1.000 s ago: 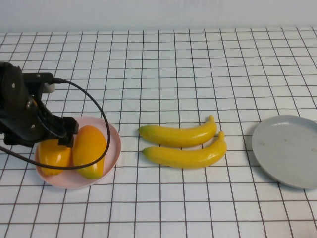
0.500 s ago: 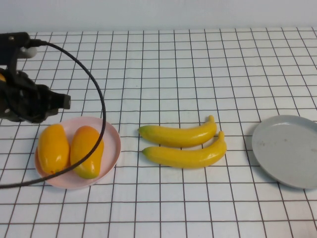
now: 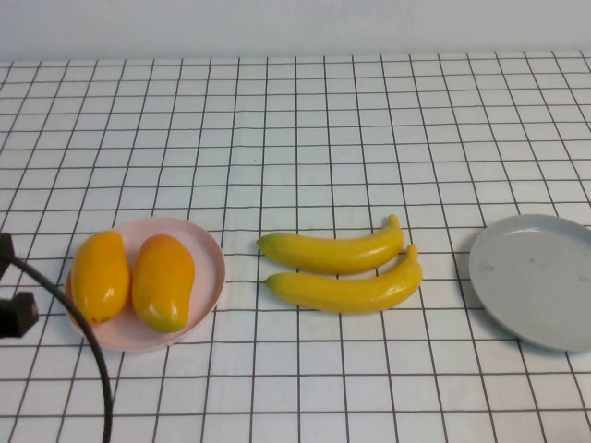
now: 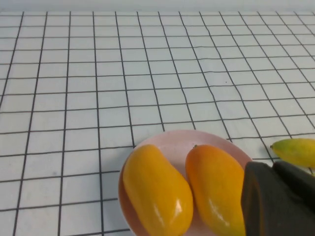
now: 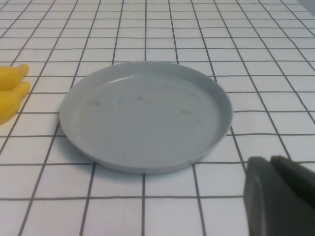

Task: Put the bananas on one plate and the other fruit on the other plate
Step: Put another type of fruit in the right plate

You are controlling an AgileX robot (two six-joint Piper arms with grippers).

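Note:
Two orange-yellow mango-like fruits point(image 3: 100, 275) point(image 3: 163, 281) lie side by side on the pale pink plate point(image 3: 208, 254) at the left. They also show in the left wrist view point(image 4: 156, 189) point(image 4: 216, 187) on the pink plate point(image 4: 172, 140). Two yellow bananas point(image 3: 334, 253) point(image 3: 346, 290) lie on the table in the middle. The light-grey plate point(image 3: 536, 277) is bare at the right. My left gripper point(image 4: 272, 167) is shut and empty, raised well above the table, back from the pink plate. My right gripper point(image 5: 270, 161) is shut and empty, near the grey plate's point(image 5: 145, 115) rim.
A white cloth with a black grid covers the table. A bit of my left arm point(image 3: 14, 314) and its black cable point(image 3: 88, 341) show at the left edge beside the pink plate. Banana ends point(image 5: 12, 86) show in the right wrist view.
My left arm has lifted off the pink plate and drawn back to the left edge. Both orange fruits now lie uncovered on the plate. The bananas and the grey plate have not moved.

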